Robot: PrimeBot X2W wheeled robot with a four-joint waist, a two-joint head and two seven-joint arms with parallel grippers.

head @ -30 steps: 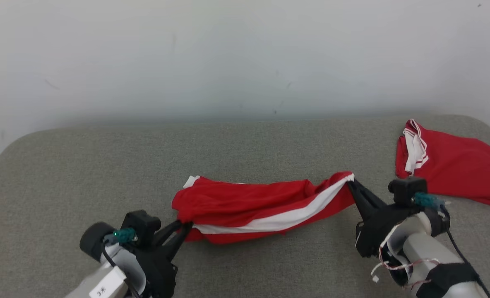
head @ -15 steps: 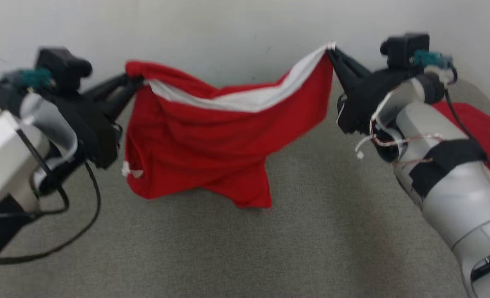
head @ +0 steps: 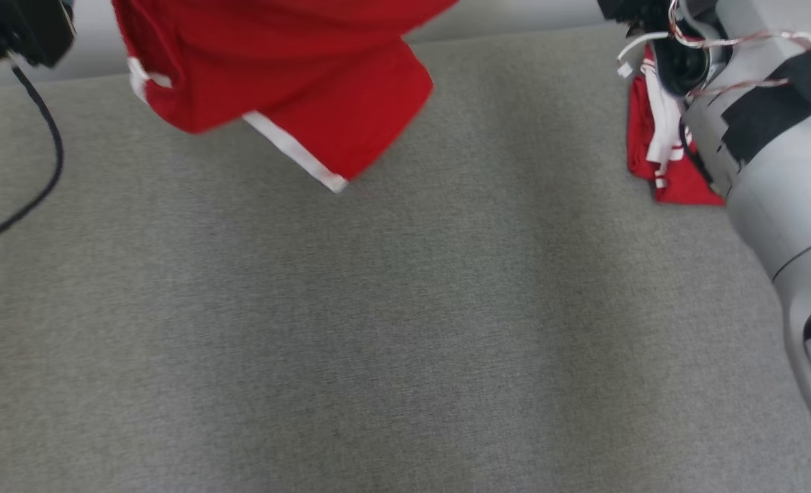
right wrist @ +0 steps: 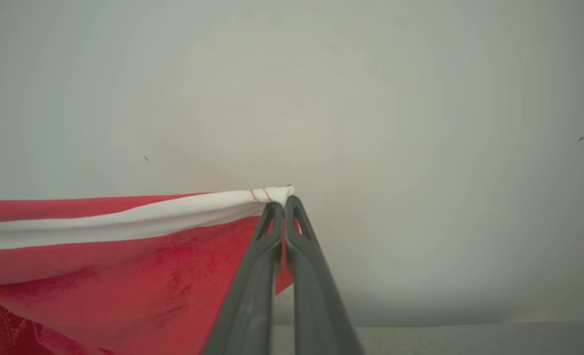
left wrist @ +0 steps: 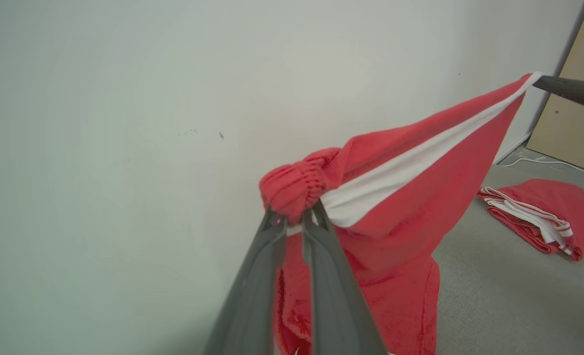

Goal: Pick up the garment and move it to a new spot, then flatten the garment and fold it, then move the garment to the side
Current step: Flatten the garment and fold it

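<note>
Now airborne. The garment (left wrist: 410,197) hung stretched between the two claws, seemingly clear of the table (head: 378,329). Left claw (left wrist: 294,217) was pinched on a bunched red corner at its tips; right claw (right wrist: 284,201) was shut tight on the end of the white band (right wrist: 124,219). From the left claw the band ran up and away to the right claw; the rest of the cloth drooped below both. A folded red piece (left wrist: 533,217) lay on the table, well beyond and below the left claw, apart from the garment.

Change: a second back the garment lay bunched on the table between the claws, both already gripping. Half a second back it was partly raised, hem near the table. Head camera also shifted, so framing differs. Judgement: pickup done; carry to a new spot underway; flattening and folding yet to come.
</note>
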